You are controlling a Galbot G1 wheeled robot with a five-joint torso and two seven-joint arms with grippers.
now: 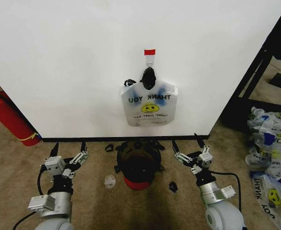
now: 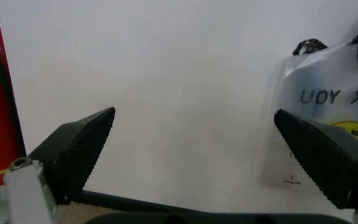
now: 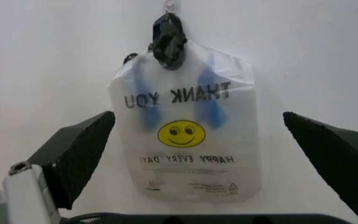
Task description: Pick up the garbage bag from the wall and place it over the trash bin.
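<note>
The garbage bag (image 1: 148,106) hangs flat on the white wall (image 1: 73,62) from a small hook (image 1: 150,60) topped with red tape. It is translucent white with a mirrored THANK YOU print, a yellow smiley and bunched dark handles. The right wrist view faces the garbage bag (image 3: 188,140) squarely, and the left wrist view catches the bag's edge (image 2: 328,112). Below it on the carpet stands the trash bin (image 1: 138,164), black with a red base. My left gripper (image 1: 68,151) is open left of the bin. My right gripper (image 1: 186,146) is open on the bin's right. Both are raised, short of the wall.
A red fire extinguisher (image 1: 8,120) leans at the wall's left end. A heap of same-printed bags (image 1: 272,158) lies on the floor at the right, beside a black shelf frame (image 1: 255,72). Small bits of litter (image 1: 110,181) lie near the bin.
</note>
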